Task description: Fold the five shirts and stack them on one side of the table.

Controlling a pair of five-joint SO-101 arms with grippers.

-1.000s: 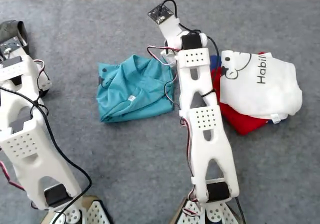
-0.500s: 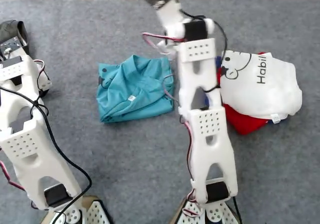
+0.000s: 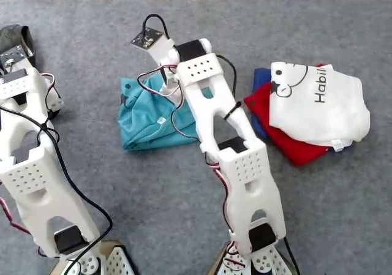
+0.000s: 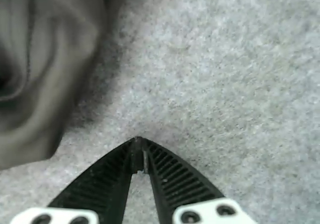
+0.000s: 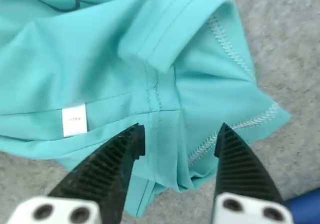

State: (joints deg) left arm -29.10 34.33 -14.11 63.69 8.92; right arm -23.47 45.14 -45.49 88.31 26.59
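Risking a one-layer pinch here: could drag the crumpled teal shirt (image 5: 100, 59) along instead of folding it. Hovering with the right gripper (image 5: 180, 134) spread wide, hem directly beneath the tips, arm stretched far forward. Resting the left gripper (image 4: 140, 146) pressed together, grey shirt (image 4: 35, 84) just beside.

The right arm (image 3: 223, 125) stretched far forward, slanting toward the left arm's side, its wrist pitched down. The right gripper (image 5: 181, 134) pointed downward, its 2 fingers spread wide. The left arm (image 3: 30, 171) reached forward, slanting outward to the left, and the left gripper (image 4: 140, 145) had its tips pressed together.
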